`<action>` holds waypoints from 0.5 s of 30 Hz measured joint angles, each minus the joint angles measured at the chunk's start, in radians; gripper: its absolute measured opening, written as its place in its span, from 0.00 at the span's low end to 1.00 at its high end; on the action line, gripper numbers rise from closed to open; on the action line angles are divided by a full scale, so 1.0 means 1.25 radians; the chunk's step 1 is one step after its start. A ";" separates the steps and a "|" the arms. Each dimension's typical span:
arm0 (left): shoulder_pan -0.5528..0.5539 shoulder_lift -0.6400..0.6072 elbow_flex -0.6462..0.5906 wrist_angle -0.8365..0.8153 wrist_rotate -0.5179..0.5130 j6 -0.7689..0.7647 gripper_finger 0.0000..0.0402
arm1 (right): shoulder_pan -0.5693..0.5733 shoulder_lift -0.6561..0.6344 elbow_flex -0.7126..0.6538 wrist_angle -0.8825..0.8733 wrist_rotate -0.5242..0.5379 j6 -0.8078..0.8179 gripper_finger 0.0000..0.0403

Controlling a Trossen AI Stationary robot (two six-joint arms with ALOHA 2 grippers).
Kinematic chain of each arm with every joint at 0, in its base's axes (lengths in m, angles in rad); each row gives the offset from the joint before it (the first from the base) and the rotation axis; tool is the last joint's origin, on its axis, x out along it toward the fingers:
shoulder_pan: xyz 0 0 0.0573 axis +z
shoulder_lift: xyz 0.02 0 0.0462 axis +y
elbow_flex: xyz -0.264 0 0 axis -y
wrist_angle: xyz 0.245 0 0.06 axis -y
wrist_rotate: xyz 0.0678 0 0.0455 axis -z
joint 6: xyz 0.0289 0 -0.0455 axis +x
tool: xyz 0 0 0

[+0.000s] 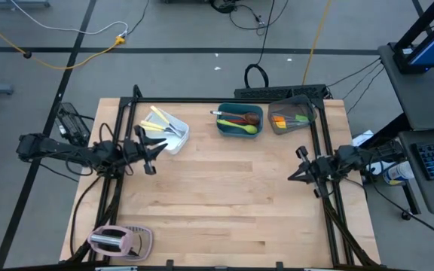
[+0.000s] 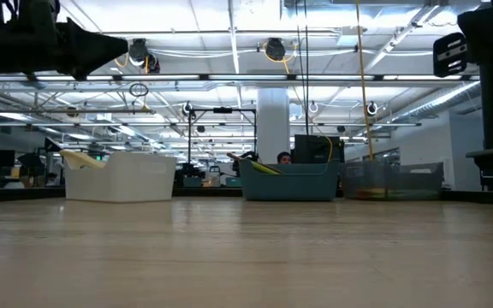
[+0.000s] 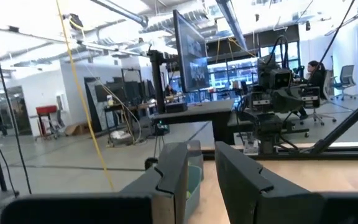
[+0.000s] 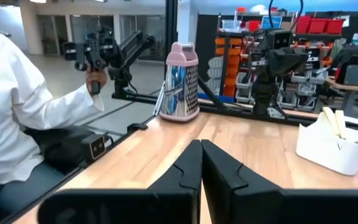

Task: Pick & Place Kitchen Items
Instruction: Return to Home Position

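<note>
Utensils (image 1: 246, 129) all in three tubs along the far edge of the worktop (image 1: 224, 196). Left gripper (image 3: 201, 149) raised near the white tub (image 1: 179, 140), fingers a narrow gap apart, empty; right gripper (image 4: 199, 144) raised at the right side, fingers pressed together, empty. Pink box grater at the near left corner. Cream knives (image 1: 159, 119) in the white tub, spoons (image 1: 239, 119) in the teal tub (image 1: 221, 125), orange and green spatulas (image 1: 288, 119) in the grey tub (image 1: 275, 128).
</note>
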 joint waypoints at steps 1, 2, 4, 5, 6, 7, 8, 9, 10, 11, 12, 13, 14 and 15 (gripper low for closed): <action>0.000 0.001 0.000 -0.007 0.000 -0.005 0.22 | 0.000 0.000 0.000 -0.004 -0.001 -0.003 0.00; 0.000 0.001 0.000 -0.017 0.000 -0.007 0.22 | 0.000 0.000 0.000 -0.005 -0.002 -0.004 0.00; 0.000 0.001 0.000 -0.036 0.000 -0.017 0.22 | 0.000 0.000 0.000 -0.005 -0.002 -0.004 0.00; 0.000 0.001 0.000 -0.042 0.000 -0.025 0.22 | 0.000 0.000 0.000 -0.009 -0.001 -0.004 0.00; 0.000 0.001 0.000 -0.045 0.000 -0.032 0.22 | 0.000 0.000 -0.001 -0.011 -0.001 -0.003 0.00; 0.000 0.001 0.000 -0.046 0.000 -0.036 0.22 | 0.000 0.000 -0.004 -0.009 -0.001 -0.003 0.00; 0.000 0.001 0.000 -0.050 0.000 -0.041 0.22 | 0.000 0.000 -0.007 -0.010 -0.001 -0.003 0.00; 0.000 0.001 0.000 -0.056 0.000 -0.041 0.22 | 0.000 0.000 -0.011 -0.009 -0.001 -0.003 0.00; 0.000 0.001 0.000 -0.061 0.000 -0.041 0.22 | 0.000 0.000 -0.015 -0.009 -0.001 -0.003 0.00; 0.000 0.001 0.000 -0.065 0.000 -0.041 0.22 | 0.000 0.000 -0.021 -0.009 0.000 -0.003 0.00; 0.000 0.001 0.001 -0.071 0.000 -0.041 0.22 | 0.000 0.000 -0.028 -0.006 0.000 -0.003 0.00; 0.000 0.001 0.001 -0.076 0.000 -0.043 0.22 | 0.000 0.000 -0.035 0.004 0.000 -0.003 0.00; 0.000 0.001 0.001 -0.080 0.000 -0.047 0.22 | 0.000 0.000 -0.044 0.021 0.000 -0.003 0.00; 0.000 0.001 0.001 -0.083 0.000 -0.053 0.22 | 0.000 0.000 -0.051 0.038 0.000 -0.003 0.00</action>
